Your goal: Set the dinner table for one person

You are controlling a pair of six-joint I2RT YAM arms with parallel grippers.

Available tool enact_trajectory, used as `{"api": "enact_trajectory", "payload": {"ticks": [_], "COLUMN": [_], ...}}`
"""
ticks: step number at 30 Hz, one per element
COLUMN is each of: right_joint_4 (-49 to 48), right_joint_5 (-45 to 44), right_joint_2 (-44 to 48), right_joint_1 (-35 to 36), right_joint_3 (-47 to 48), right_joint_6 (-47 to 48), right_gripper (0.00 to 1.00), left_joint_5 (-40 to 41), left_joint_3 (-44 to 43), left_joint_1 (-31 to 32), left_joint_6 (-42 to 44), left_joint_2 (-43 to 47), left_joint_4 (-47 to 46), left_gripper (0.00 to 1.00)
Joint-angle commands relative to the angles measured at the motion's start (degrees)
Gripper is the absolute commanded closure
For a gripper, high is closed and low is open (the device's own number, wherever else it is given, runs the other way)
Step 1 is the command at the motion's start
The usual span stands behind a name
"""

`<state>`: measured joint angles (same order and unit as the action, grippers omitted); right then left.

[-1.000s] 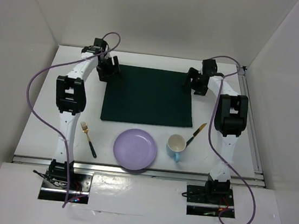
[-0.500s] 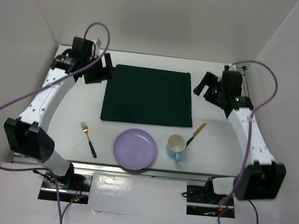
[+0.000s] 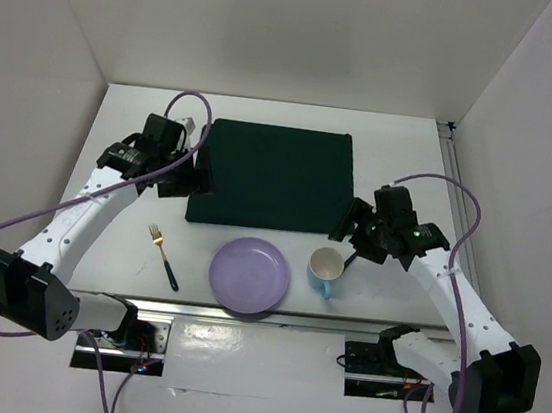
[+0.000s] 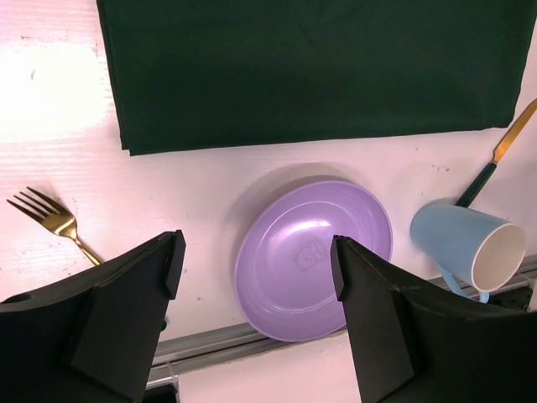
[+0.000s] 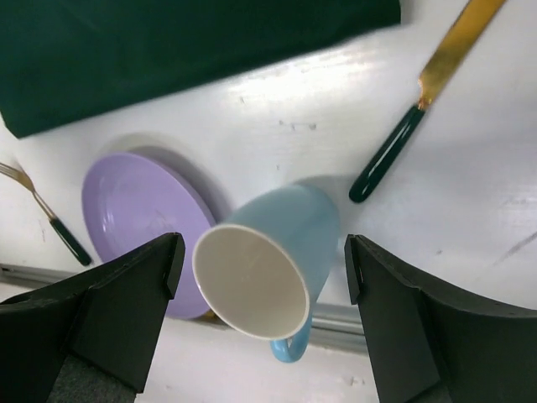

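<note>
White-walled booth; white counter (image 3: 411,173) spans the floor under both arms. Dark green mat (image 3: 275,176) lies flat, mid-far. Along the near edge: gold fork (image 3: 163,256), purple plate (image 3: 249,275), blue mug (image 3: 326,270) upright, and a gold knife (image 5: 419,109) with a dark handle just right of the mug. Left gripper (image 4: 253,260) hangs by the mat's left edge, fingers (image 4: 126,311) spread wide, empty. Right gripper (image 5: 260,252) is above the mug, fingers (image 5: 403,311) wide, empty.

Mug (image 5: 285,243) between my spread fingers (image 5: 109,327)
It sits on the table (image 5: 470,218), plate (image 5: 134,218) just left, knife (image 5: 390,151) to its right, green mat (image 5: 168,50) farther off.
</note>
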<state>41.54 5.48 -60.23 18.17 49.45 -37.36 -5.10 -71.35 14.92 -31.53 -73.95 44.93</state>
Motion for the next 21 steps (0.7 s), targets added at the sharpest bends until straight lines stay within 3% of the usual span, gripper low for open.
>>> {"api": "enact_trajectory", "payload": {"ticks": [1,5,9,17,21], "right_joint_4": [2.7,3.3,3.3,3.8,3.2], "right_joint_5": [-2.9,-4.7,-5.2,-6.8,-7.8], "right_joint_2": [0.9,0.9,0.9,0.3,-1.1], "right_joint_1": [3.4,5.7,6.9,9.3,10.0], "right_joint_3": [-0.8,-3.0,-5.0,-6.7,-6.7], "right_joint_6": [-4.1,-6.0,-7.5,-10.3,-10.3], "right_gripper": [0.11,0.18,0.37,0.4,0.49], "left_joint_5": [1.7,1.0,1.0,1.0,1.0], "left_joint_3": [-0.3,0.2,0.2,0.2,0.8], "left_joint_1": [0.6,1.1,1.6,2.1,2.1], "left_joint_6": [-0.9,-0.9,-0.9,-0.9,-0.9], "left_joint_2": [0.1,-0.5,-1.5,-2.2,-2.8], "left_joint_4": [-1.3,-1.9,-1.9,-1.9,-1.9], "left_gripper": [0.12,0.12,0.13,0.13,0.13]}}
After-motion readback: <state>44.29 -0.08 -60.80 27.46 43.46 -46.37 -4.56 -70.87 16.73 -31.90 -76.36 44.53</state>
